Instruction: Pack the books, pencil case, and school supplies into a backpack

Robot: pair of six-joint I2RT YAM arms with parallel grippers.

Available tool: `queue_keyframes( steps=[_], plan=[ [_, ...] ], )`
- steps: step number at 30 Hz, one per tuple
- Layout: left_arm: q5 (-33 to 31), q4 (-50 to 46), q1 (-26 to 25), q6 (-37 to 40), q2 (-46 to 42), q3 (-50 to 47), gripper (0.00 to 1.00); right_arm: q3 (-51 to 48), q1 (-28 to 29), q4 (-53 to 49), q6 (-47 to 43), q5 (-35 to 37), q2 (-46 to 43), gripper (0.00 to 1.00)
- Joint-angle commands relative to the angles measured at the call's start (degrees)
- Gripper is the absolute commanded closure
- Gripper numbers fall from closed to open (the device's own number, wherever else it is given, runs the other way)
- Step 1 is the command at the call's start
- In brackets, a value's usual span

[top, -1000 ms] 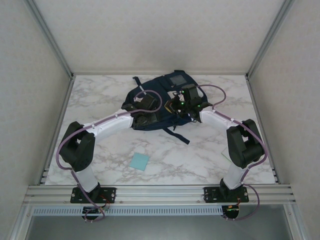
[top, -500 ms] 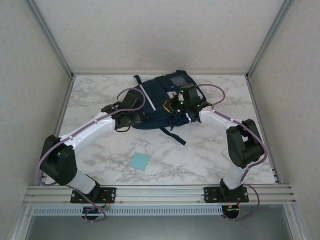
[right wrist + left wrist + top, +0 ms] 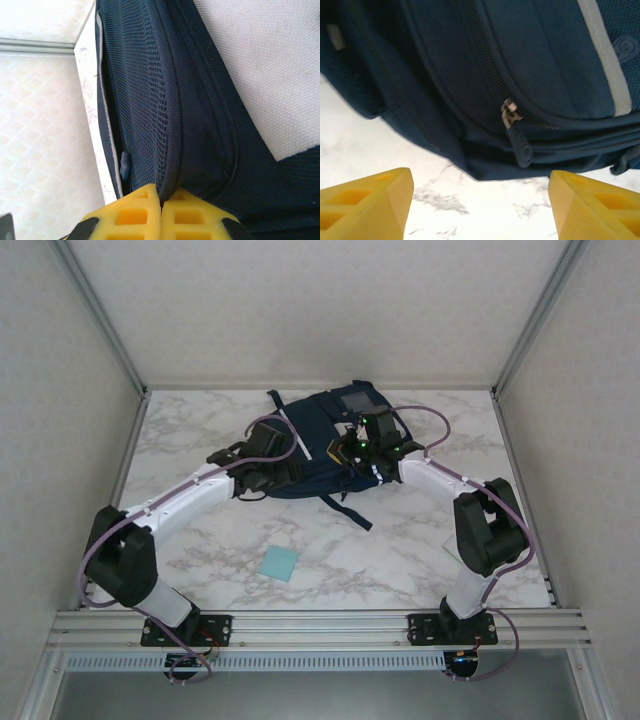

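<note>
The backpack (image 3: 320,430) lies at the far middle of the bench (image 3: 400,550). Right tool (image 3: 161,205), pressed together, pinches its fabric edge; left tool (image 3: 480,200), spread, faces the zip pull (image 3: 517,142). 1 blue pad (image 3: 279,563) lies unpacked nearer the front, so packing is judged incomplete.

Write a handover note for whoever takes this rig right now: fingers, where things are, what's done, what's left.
Left gripper: fingers open and empty, over the table at the backpack edge, with a zipper pull just ahead.
Right gripper: fingers shut, apparently pinching a backpack seam beside the mesh.
Pad: flat on the table between the arms, apart from the backpack.
Done: I cannot tell what is inside the backpack.
Left: pack the pad, then probably zip up.
</note>
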Motion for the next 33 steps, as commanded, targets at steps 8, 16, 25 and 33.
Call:
queue_keyframes(
  steps=[8, 16, 25, 33],
  plan=[
    [3.46, 10.47, -0.64, -5.34, 5.68, 1.75, 0.53, 3.12, -0.41, 3.35, -2.31, -1.93, -1.28, 1.0],
    [3.03, 13.62, -0.63, -5.43, 6.94, -0.05, 0.74, 3.33, -0.36, 3.55, -2.51, -2.3, -1.2, 1.0],
    [1.82, 10.15, -0.55, -2.1, 8.11, -0.28, 0.68, 2.93, -0.47, 3.45, -2.86, -2.09, -1.55, 1.0],
    [1.16, 11.41, 1.03, -4.25, 8.77, -3.52, 0.69, 2.74, -0.53, 3.29, -3.18, -1.8, -1.9, 1.0]
  ],
)
